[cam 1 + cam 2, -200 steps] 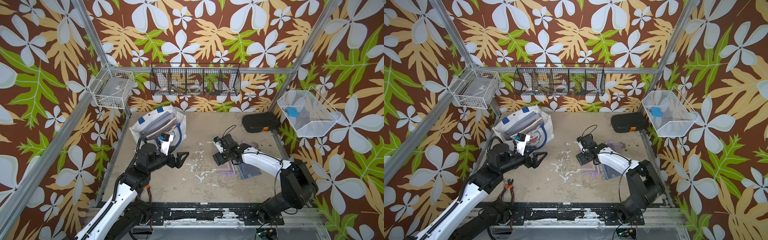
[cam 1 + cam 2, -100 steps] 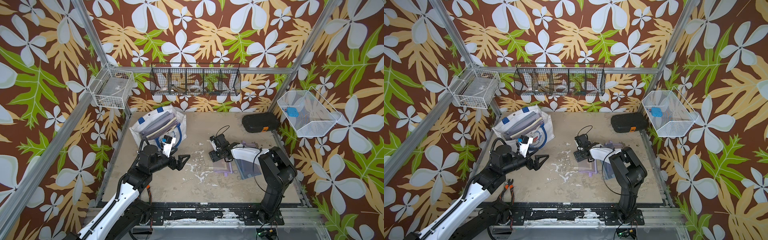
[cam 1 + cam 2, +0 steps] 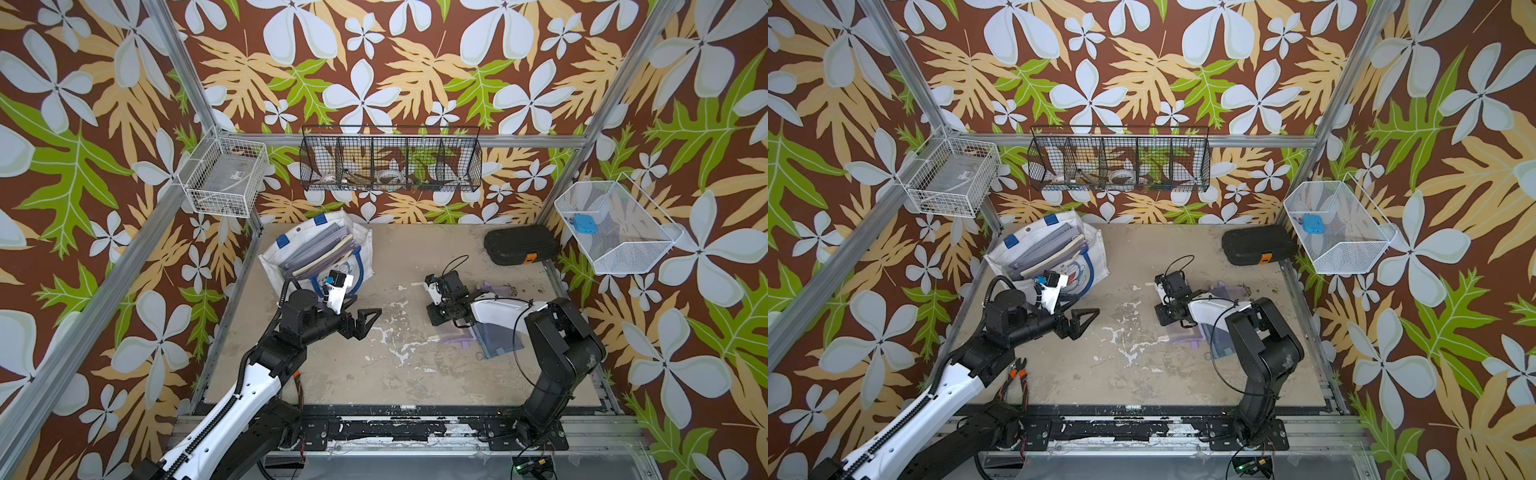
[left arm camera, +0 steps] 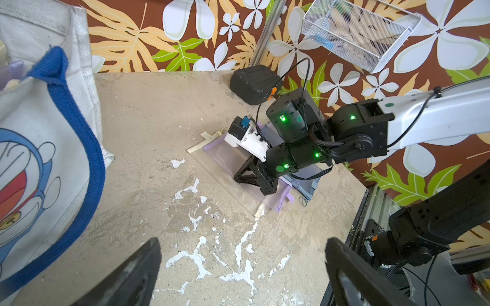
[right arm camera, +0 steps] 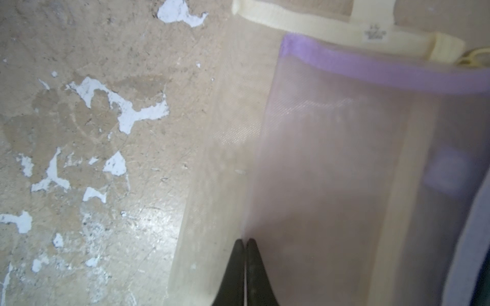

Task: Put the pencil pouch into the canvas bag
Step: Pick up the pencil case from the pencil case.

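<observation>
The pencil pouch (image 5: 344, 159) is a see-through mesh pouch with purple trim. It lies flat right of the table's middle in both top views (image 3: 455, 336) (image 3: 1183, 334), on top of a cream-trimmed mesh pouch (image 5: 212, 185). My right gripper (image 5: 245, 241) (image 3: 437, 318) (image 4: 237, 178) points down onto it, shut, its tips pinching the pouch's thin side edge. The canvas bag (image 3: 361, 245) (image 3: 1096, 249) (image 4: 31, 111) stands open at the back left with folders inside. My left gripper (image 3: 368, 324) (image 3: 1086, 323) (image 4: 242, 251) hovers wide open in front of the bag, nothing between its fingers.
A blue-grey pouch (image 3: 494, 340) lies under the right forearm. A black hard case (image 3: 519, 245) with an orange tab sits at the back right. Pliers (image 3: 1017, 372) lie by the left arm. Wire baskets (image 3: 390, 160) hang on the walls.
My right gripper has closed from wide open onto the pouch's edge while its arm folded upward at the elbow. The left gripper drifted slightly and stayed open.
</observation>
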`<state>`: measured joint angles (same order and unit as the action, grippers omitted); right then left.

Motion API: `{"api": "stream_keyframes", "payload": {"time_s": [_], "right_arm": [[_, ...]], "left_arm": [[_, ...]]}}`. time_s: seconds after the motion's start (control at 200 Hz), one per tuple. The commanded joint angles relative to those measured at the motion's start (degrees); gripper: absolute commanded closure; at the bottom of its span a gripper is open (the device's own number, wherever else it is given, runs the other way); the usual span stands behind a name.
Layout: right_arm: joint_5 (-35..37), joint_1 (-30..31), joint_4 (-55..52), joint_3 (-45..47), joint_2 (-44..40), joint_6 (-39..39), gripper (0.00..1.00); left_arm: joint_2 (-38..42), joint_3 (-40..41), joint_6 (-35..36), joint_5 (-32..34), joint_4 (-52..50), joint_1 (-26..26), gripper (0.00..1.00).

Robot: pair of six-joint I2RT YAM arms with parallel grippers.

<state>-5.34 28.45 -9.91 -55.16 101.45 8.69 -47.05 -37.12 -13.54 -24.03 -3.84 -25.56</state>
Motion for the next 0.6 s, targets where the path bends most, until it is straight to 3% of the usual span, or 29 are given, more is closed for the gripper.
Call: {"api": "stream_keyframes", "payload": {"time_s": [0.0,0.185,0.36,0.595], "right_arm": [[-2.4,0.0,-4.1,0.6,-1.6,-0.2,1.0],[-4.9,0.1,-3.5,2.4,-10.1,-0.9,1.0],[-11.8,0.1,1.6,7.0,-20.8,-2.6,1.0],[-18.2,1.7,-2.1,6.1,-31.6,-6.0,1.0]], "left_arm": [[0.1,-0.5,-1.0,0.0,1.8,-0.1,0.03],[0.4,0.1,-1.9,-1.0,1.7,-0.1,0.03],[0.3,-0.1,-2.3,-2.1,2.2,-0.1,0.03],[2.4,1.3,-1.1,-8.5,7.8,0.0,0.03]]}}
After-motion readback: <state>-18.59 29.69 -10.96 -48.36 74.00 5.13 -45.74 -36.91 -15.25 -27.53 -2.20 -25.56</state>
